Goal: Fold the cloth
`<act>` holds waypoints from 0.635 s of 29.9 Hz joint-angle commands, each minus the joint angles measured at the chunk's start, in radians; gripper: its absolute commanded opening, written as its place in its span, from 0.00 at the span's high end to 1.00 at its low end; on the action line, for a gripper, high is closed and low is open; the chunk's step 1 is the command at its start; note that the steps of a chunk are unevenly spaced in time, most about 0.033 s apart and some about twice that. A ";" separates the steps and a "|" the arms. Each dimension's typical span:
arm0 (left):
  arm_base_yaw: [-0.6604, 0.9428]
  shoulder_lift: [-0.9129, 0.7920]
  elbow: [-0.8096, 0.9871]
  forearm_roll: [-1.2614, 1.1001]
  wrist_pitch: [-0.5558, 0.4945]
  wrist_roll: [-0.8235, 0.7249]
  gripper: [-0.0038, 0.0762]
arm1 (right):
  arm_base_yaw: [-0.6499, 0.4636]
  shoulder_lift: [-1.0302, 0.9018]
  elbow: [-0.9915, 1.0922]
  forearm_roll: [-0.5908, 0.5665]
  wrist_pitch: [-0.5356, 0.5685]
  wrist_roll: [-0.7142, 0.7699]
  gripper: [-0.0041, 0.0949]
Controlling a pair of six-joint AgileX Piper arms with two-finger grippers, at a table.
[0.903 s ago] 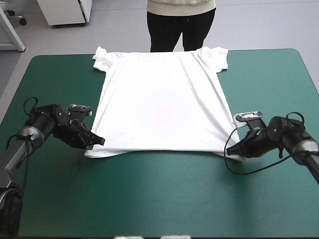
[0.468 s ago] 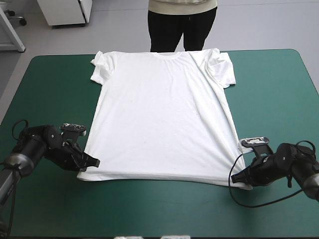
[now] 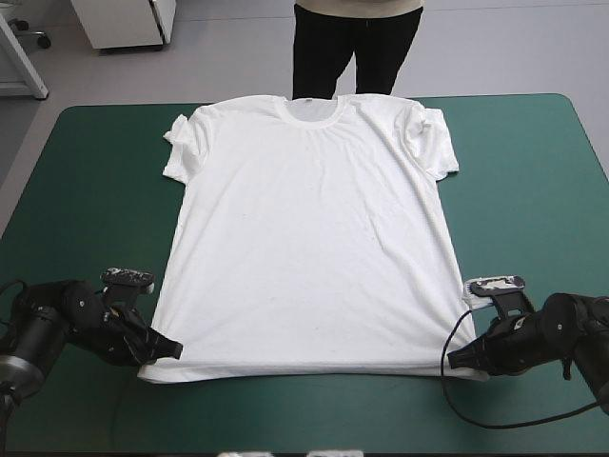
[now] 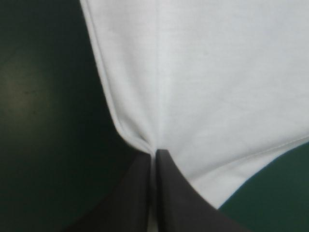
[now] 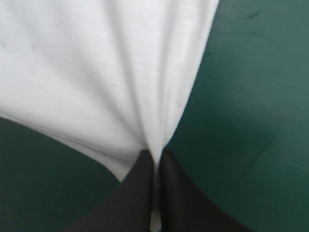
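The white T-shirt (image 3: 304, 238) lies spread flat on the teal-green table, collar at the far edge, hem toward the near edge. My left gripper (image 3: 164, 348) is shut on the hem's near left corner. My right gripper (image 3: 459, 359) is shut on the near right corner. In the left wrist view the black fingers (image 4: 169, 193) meet in a point with the T-shirt (image 4: 207, 87) pinched and puckered between them. In the right wrist view the gripper (image 5: 155, 166) pinches the T-shirt (image 5: 96, 72), which fans out in folds ahead of it.
Bare teal-green cover (image 3: 533, 190) runs along both sides of the shirt, with a narrow strip by the near edge. Both sleeves lie slightly bunched near the far corners of the shirt.
Both grippers have pulled the hem corners toward the near edge, dragging the whole T-shirt along. The collar, hidden past the far edge earlier, now lies on the table.
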 commanded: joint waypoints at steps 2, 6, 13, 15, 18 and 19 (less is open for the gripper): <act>-0.007 -0.023 0.015 -0.011 -0.026 -0.011 0.96 | -0.006 -0.018 -0.019 0.000 -0.022 0.000 0.98; -0.007 -0.023 0.019 -0.014 -0.075 -0.011 0.96 | -0.006 -0.018 -0.019 0.000 -0.029 0.000 0.94; -0.007 -0.023 0.017 -0.049 -0.095 0.001 0.74 | -0.006 -0.018 -0.025 0.008 -0.035 0.014 0.62; -0.007 -0.023 0.017 -0.078 -0.114 0.001 0.62 | -0.006 -0.018 -0.042 0.015 -0.034 0.020 0.56; -0.007 -0.023 -0.009 -0.117 -0.162 0.001 0.50 | -0.006 -0.018 -0.102 0.015 -0.042 0.023 0.54; -0.007 -0.023 -0.023 -0.121 -0.182 0.001 0.49 | -0.006 -0.018 -0.131 0.010 -0.052 0.023 0.54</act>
